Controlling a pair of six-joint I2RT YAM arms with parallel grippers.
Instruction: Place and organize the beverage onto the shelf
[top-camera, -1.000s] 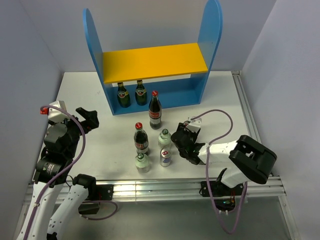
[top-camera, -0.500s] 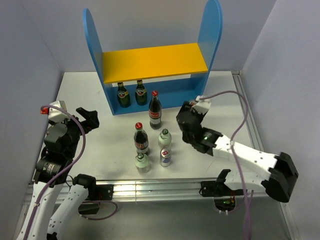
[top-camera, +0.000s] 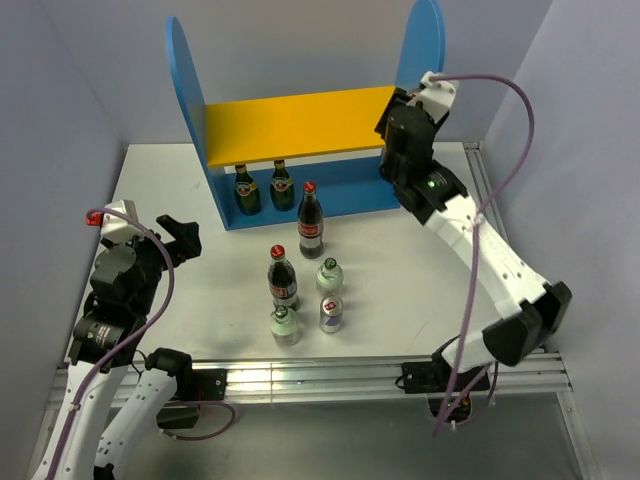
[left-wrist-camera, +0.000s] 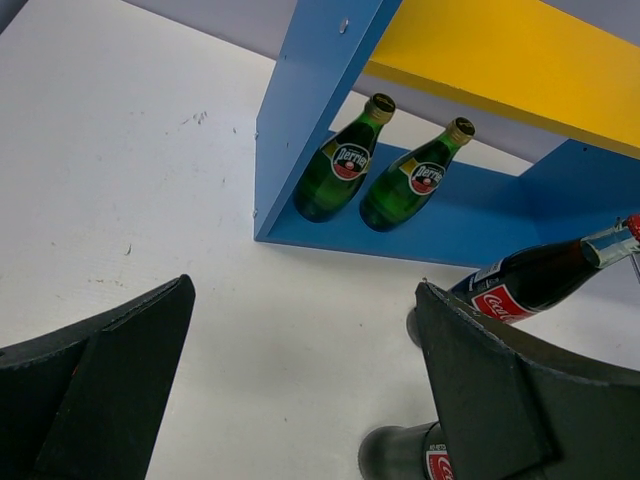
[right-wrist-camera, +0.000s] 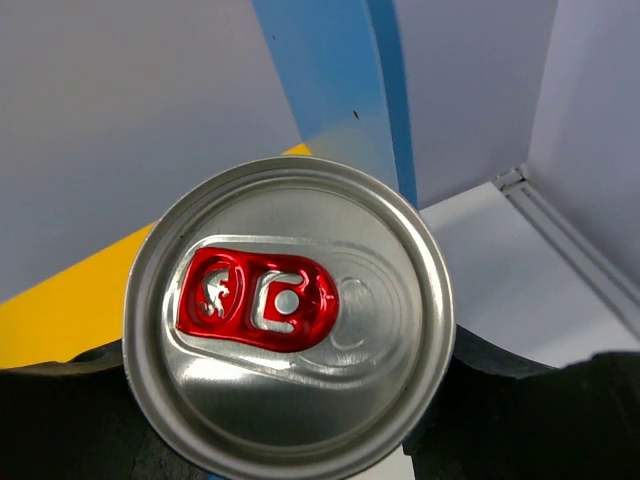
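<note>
A can (right-wrist-camera: 288, 315) is clamped in the right jaws at the right end of the shelf's (top-camera: 300, 120) upper board, not yet set down. Two green bottles (top-camera: 262, 187) are shelved below; four bottles (top-camera: 283, 277) and another can (top-camera: 332, 313) are left on the bench (top-camera: 170, 190), the left jaws wide apart.

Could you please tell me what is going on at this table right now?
The right gripper is shut on a silver can, held up by the right end of the shelf's yellow upper board. The left gripper hangs open, holding nothing. Two green bottles stand on the shelf's base; two cola bottles, two small green-capped bottles and a second can stand on the table.
</note>
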